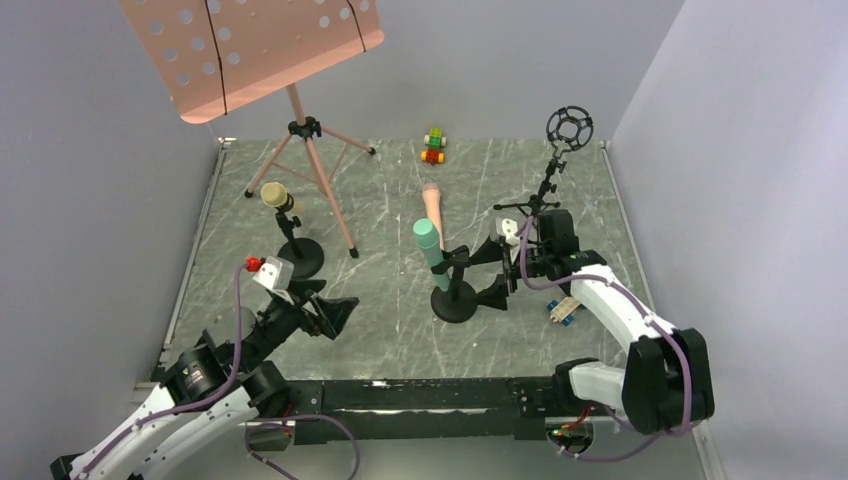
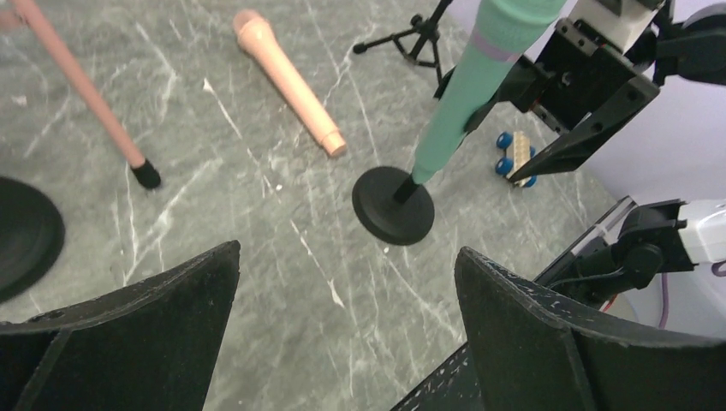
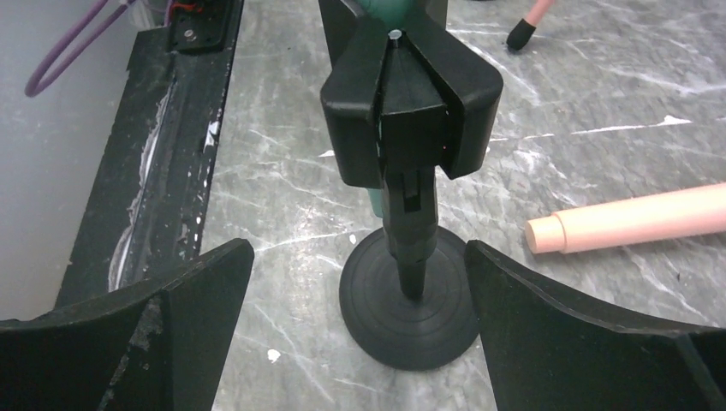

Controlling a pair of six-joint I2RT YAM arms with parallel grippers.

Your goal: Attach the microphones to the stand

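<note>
A teal-green microphone [image 1: 427, 244] [image 2: 479, 86] stands tilted in the clip [image 3: 411, 94] of a black round-base stand [image 1: 453, 303] [image 3: 409, 308]. My right gripper [image 1: 493, 272] [image 3: 358, 248] is open just right of it, its fingers on either side of the stand's post without touching. A pale yellow microphone [image 1: 275, 195] sits in a second round-base stand [image 1: 298, 256] at the left. The salmon pink microphone [image 1: 433, 205] [image 2: 287, 81] [image 3: 633, 218] lies flat on the table. My left gripper [image 1: 335, 310] [image 2: 347, 253] is open and empty over bare table.
A tripod stand with a ring mount [image 1: 568, 128] is at the back right. A pink music stand [image 1: 300, 130] stands at the back left, one leg [image 2: 81, 86] near my left gripper. Toy-brick cars [image 1: 563, 310] lie at the back [image 1: 434, 145] and by my right arm.
</note>
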